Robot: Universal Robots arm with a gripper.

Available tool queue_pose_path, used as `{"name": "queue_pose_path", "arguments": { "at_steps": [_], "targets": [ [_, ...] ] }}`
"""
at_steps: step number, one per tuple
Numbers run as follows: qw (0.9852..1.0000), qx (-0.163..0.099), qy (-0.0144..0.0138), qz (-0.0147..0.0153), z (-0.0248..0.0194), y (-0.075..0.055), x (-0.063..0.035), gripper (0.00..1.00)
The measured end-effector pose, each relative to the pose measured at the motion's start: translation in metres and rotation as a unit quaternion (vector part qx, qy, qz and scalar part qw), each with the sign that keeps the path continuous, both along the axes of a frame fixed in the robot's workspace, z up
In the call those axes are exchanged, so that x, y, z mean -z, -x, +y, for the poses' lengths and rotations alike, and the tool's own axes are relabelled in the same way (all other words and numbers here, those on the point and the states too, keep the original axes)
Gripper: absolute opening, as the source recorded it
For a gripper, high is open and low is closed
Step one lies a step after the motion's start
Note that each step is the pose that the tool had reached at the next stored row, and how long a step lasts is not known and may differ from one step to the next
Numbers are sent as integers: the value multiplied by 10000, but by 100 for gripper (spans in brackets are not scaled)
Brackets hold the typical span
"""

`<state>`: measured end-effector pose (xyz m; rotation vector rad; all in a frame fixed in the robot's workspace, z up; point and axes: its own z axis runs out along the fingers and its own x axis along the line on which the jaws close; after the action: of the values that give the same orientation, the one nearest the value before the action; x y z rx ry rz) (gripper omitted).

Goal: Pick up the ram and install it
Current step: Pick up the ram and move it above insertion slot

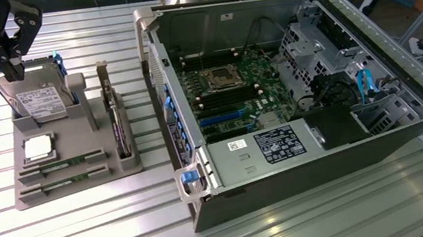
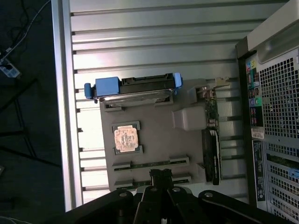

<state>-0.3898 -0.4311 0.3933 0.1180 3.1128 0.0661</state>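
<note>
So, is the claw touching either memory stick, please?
Apart. The exterior view shows the claw up by the hard drive, clear of both memory sticks.

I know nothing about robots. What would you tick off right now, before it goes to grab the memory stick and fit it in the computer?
1. Thin green ram sticks lying in the grey plastic holder: ok.
2. Black gripper on a stick: not ok; it hangs above the holder, by the silver hard drive.
3. Black computer case open, green motherboard exposed: ok.
4. Way down to the sticks unobstructed: ok.
5. Motherboard memory slots free: ok.
</note>
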Motion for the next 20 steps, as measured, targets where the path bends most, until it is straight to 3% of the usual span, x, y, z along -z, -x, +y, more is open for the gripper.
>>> {"name": "queue_pose_path", "arguments": {
  "at_steps": [6, 12, 20],
  "targets": [
    [10000, -28, 0, 0, 0, 0, 0, 10],
    [9997, -249, 0, -1, -3, -4, 1, 10],
    [9968, -796, 0, 0, -3, -18, 0, 10]
  ]
}}
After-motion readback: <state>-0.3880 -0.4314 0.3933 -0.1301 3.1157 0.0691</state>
